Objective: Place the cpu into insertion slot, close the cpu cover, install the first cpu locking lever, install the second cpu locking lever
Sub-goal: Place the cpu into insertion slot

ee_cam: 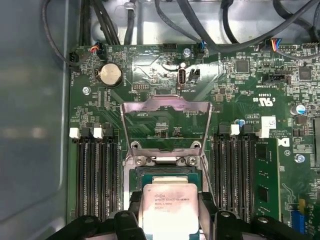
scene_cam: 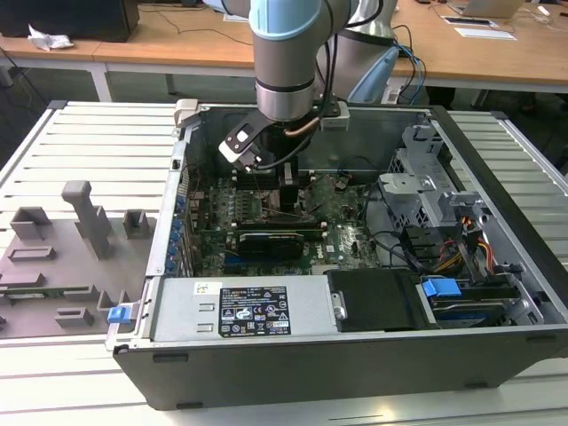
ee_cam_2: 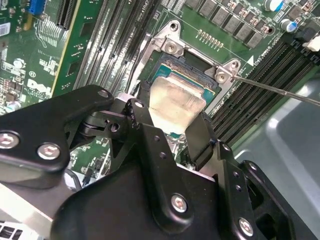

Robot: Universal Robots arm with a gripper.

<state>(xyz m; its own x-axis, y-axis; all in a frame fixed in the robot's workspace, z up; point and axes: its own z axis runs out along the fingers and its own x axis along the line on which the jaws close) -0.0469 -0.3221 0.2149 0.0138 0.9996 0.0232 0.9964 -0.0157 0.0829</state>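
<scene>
The cpu (ee_cam: 169,207) is pinched by two opposite edges between the black fingers (ee_cam: 207,212) of the gripper (ee_cam: 170,216), held low over the insertion slot (ee_cam: 165,172) near the middle of the green circuit board (ee_cam: 240,100), deep inside the open computer case (scene_cam: 355,373) that lies on the slatted surface (scene_cam: 89,142). In the first wrist view it covers only part of the dark recess, leaving a strip of the slot bare along the side nearest the hinge of the cpu cover (ee_cam: 167,103); whether it touches the slot I cannot tell. The cover stands swung up and away, its window open over the board, and a thin locking lever (ee_cam_2: 280,90) sticks out past one corner of the slot's metal rim. To place it well, I judge the chip should be squared to the rim, brought level, centred over the recess and lowered straight down with no sideways slide, since the contacts below look delicate; the fingers should let go only once it sits flat within the rim, staying clear of the raised cover and the memory slots (ee_cam: 97,175) on either side. The cpu itself is a small flat square with a dull silvery top carrying faint print, its surface catching a pale glare in the second wrist view.
</scene>
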